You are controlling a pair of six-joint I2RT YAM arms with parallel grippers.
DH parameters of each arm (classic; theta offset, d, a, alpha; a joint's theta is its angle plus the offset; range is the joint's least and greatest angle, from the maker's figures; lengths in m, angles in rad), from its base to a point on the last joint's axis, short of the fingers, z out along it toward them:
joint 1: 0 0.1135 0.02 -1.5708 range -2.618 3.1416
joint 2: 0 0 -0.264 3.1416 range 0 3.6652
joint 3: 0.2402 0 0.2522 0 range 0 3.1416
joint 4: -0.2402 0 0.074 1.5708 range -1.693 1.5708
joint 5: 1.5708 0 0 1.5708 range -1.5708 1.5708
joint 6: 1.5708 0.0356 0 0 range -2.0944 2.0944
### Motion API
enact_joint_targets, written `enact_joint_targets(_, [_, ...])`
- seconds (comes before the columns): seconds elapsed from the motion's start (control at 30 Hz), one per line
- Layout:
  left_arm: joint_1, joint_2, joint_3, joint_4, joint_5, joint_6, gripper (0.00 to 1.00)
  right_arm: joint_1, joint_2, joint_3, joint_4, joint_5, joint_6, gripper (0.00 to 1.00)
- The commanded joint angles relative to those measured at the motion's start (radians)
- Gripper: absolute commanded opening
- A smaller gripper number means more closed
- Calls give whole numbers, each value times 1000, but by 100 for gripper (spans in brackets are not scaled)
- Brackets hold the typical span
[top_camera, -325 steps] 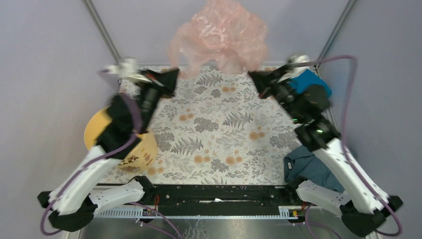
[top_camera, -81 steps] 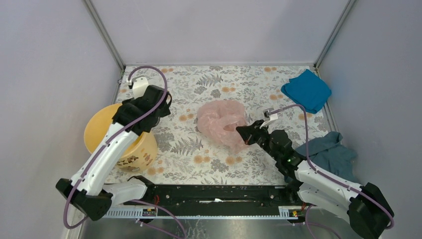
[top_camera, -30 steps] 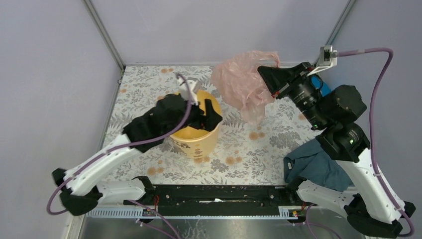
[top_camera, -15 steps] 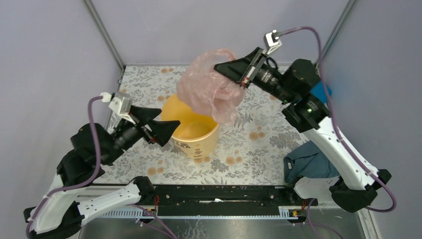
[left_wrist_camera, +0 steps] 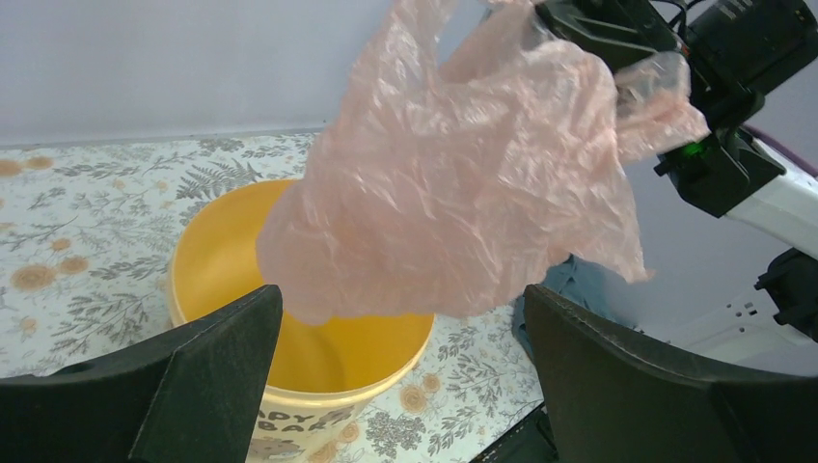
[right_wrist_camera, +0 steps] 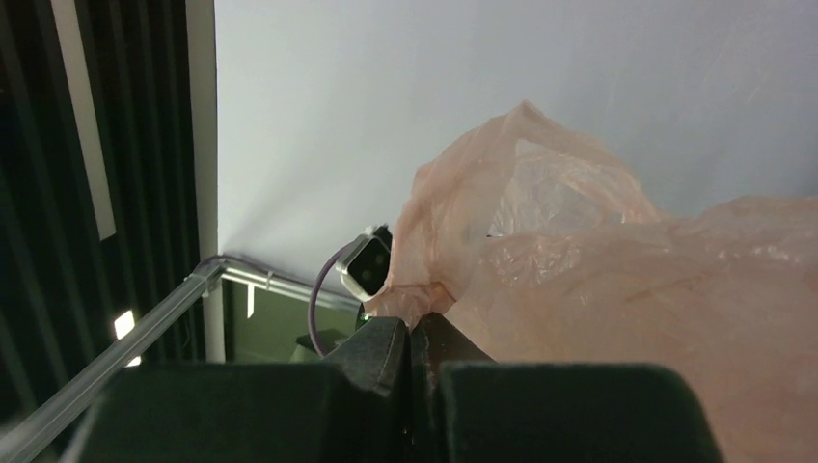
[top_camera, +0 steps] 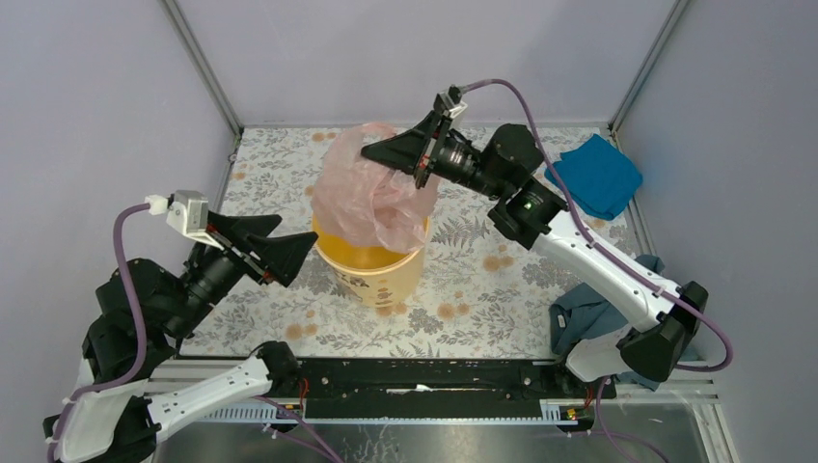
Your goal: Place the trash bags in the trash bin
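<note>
The pale pink trash bag hangs crumpled over the yellow trash bin, its lower folds dipping to the bin's rim. My right gripper is shut on the bag's top edge, high above the bin. In the right wrist view, film is pinched between the closed fingers of the right gripper, and the bag billows beyond. My left gripper stands wide open to the left of the bin, holding nothing. In the left wrist view, the left gripper frames the bag above the bin.
A bright blue folded cloth lies at the back right. A dark teal cloth sits crumpled at the front right by the right arm's base. Walls and metal posts enclose the floral table.
My right gripper carried the bag left until it hangs over the bin. My left gripper let go of the bin, opened fully and drew back to the left.
</note>
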Motion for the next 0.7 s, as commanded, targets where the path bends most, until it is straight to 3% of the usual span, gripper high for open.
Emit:
enact_joint_targets(0.0, [1, -37, 34, 5, -93, -19, 99, 43, -15, 67, 115, -20, 39, 0])
enact_joint_targets(0.23, [0, -55, 59, 4, -193, -27, 99, 51, -24, 61, 158, -14, 65, 0])
enact_joint_targets(0.33, [0, -56, 62, 5, -219, -39, 99, 49, -68, -33, 144, 40, 48, 0])
enact_joint_targets(0.53, [0, -45, 31, 3, -256, -97, 99, -37, -193, -278, -2, 170, -74, 0])
enact_joint_targets(0.67, [1, 29, 3, -15, -288, -178, 99, -112, -276, -316, -113, 244, -181, 0])
